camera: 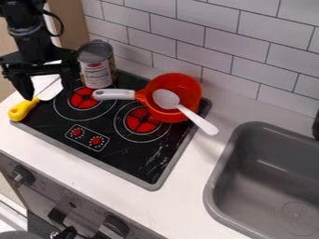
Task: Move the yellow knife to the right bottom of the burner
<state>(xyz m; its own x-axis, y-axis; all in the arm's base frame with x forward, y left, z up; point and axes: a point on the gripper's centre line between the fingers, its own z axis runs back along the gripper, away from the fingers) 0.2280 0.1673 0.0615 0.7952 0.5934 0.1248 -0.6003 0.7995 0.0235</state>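
While my fingers hang spread with nothing pinched in them, my gripper [48, 94] is over the stove's left corner, and the knife [22, 110] lies right there, its yellow handle at the stove's left edge and its pale blade slanting up toward the stove's back. The step in hand, as I judge it, is the retreat after letting go. If I were to grasp the knife again, I'd want the handle rather than the blade: it looks thicker and should give my pads more to bite on, where the thin blade could slide or twist out. So I would shift a little toward the stove's front left, turn until my fingers sit on either side of the handle, then go down straight and close gently near its neck, without pressing hard on the stove [128, 156]. The can [96, 67] stands at the stove's back left, close to one of my fingers, so any turn had better be small or made higher up. Once I had it, I would lift before travelling, keep to the stove's front side, away from the pot [177, 86] and spoon [200, 122] at its back right, and lay the knife flat on the bare black at the stove's bottom right.
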